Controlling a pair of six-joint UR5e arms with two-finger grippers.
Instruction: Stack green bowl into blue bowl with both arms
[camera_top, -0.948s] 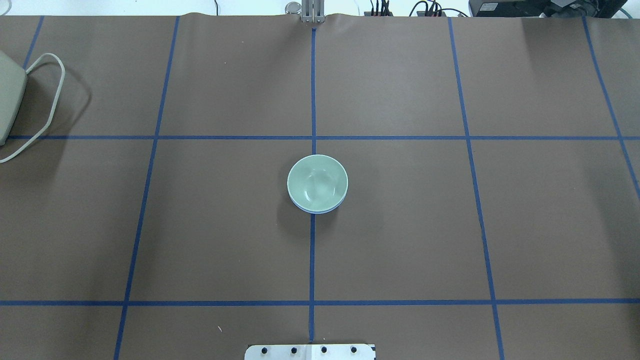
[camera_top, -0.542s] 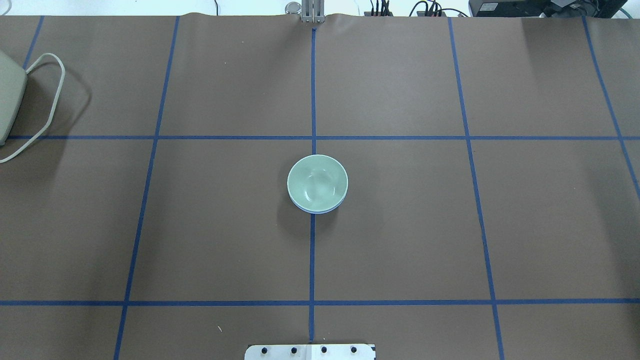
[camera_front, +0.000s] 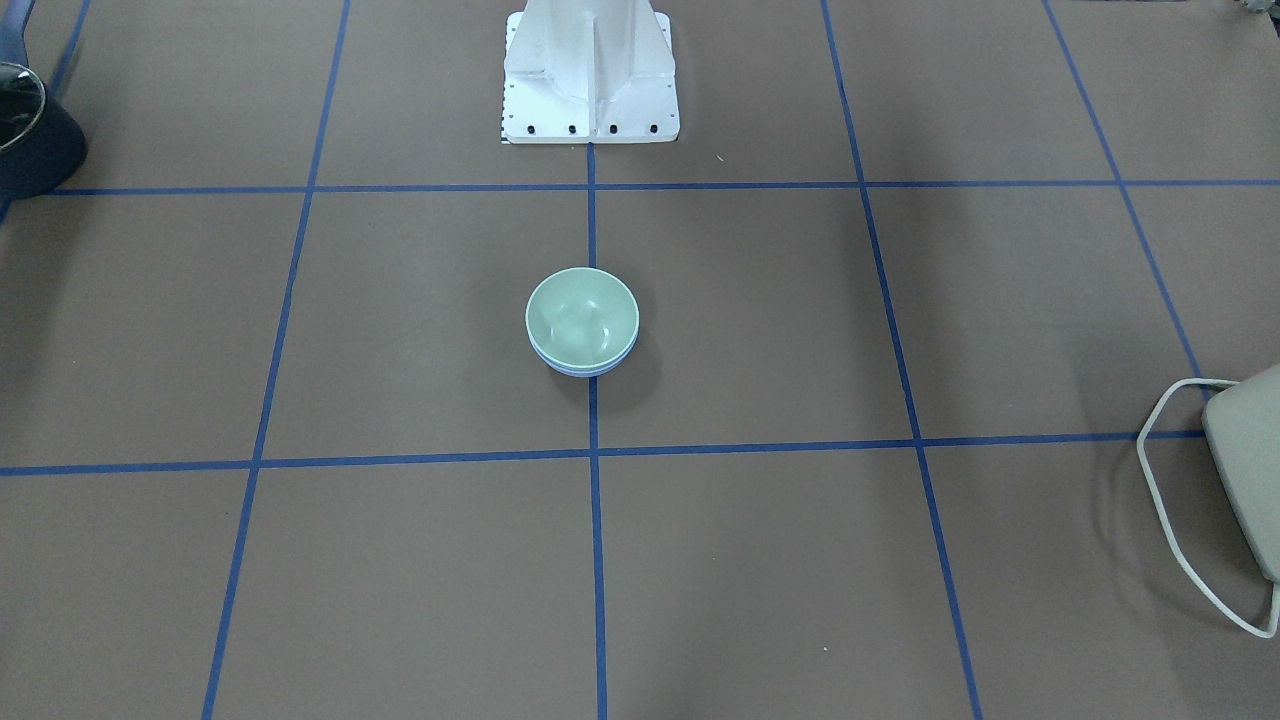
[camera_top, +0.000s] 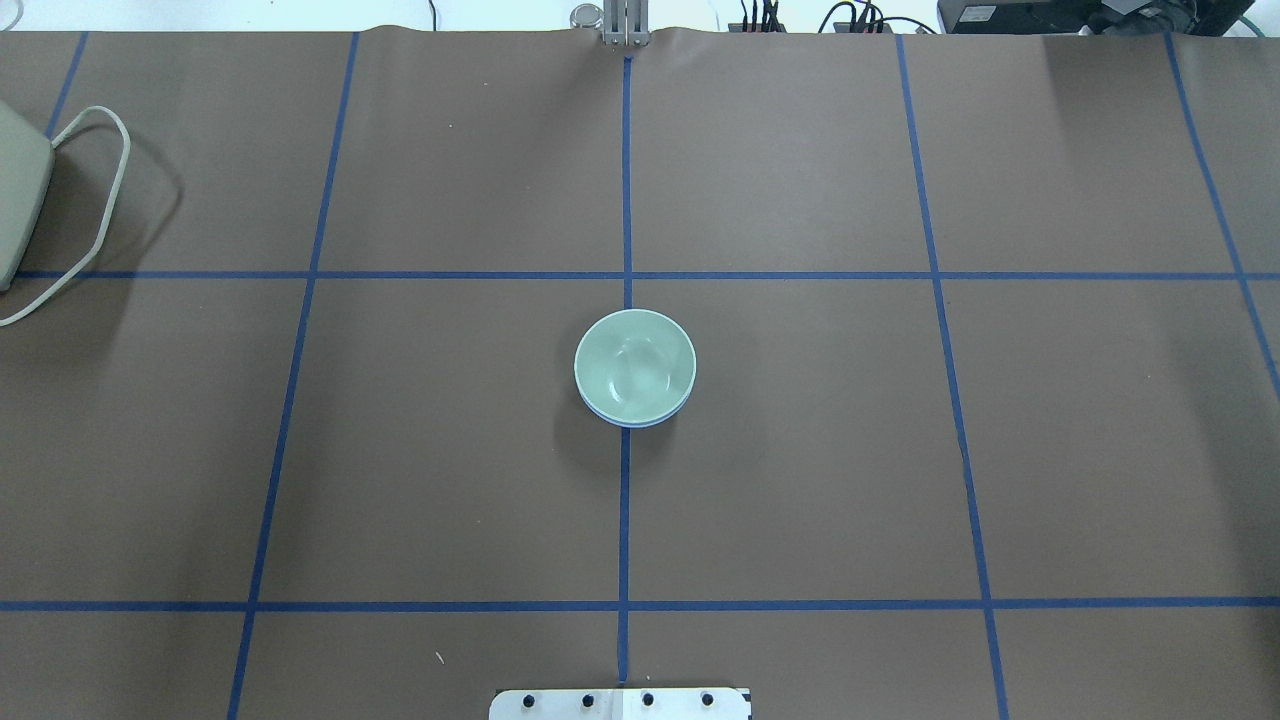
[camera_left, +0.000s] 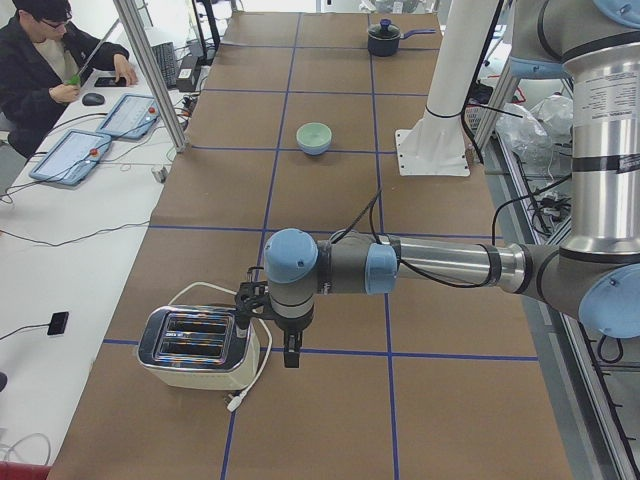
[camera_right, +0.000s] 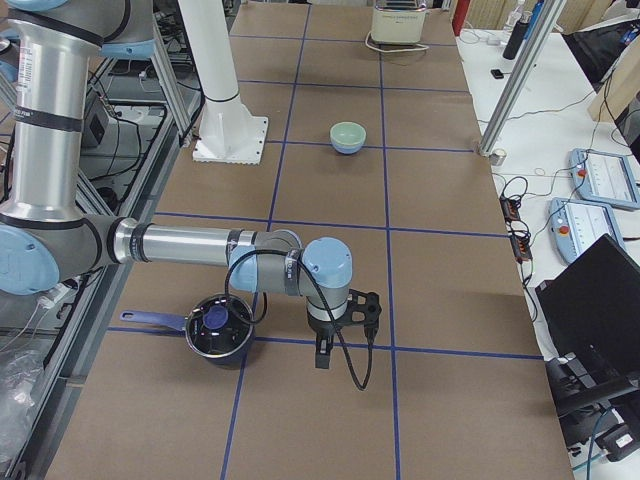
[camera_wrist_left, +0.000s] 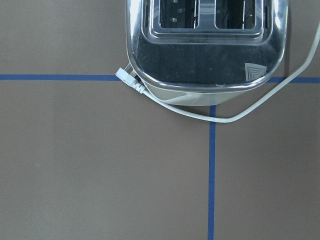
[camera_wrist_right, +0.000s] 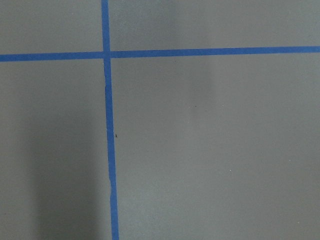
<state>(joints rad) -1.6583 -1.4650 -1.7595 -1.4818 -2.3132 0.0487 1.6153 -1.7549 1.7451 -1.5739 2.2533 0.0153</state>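
Observation:
The green bowl (camera_top: 635, 365) sits nested inside the blue bowl (camera_top: 625, 423) at the table's centre, on the middle tape line. Only a thin blue rim shows beneath it. The stack also shows in the front view, green bowl (camera_front: 582, 318) over blue bowl (camera_front: 585, 372), and small in both side views. My left gripper (camera_left: 266, 345) hangs over the table beside the toaster, far from the bowls. My right gripper (camera_right: 345, 335) hangs beside a dark pot, also far from them. I cannot tell whether either is open or shut. Neither wrist view shows a bowl.
A chrome toaster (camera_left: 195, 345) with a white cord lies at the table's end on my left. A dark pot (camera_right: 218, 328) with a blue handle stands at the end on my right. The white pedestal (camera_front: 590, 70) stands behind the bowls. An operator (camera_left: 50, 60) sits at a side desk.

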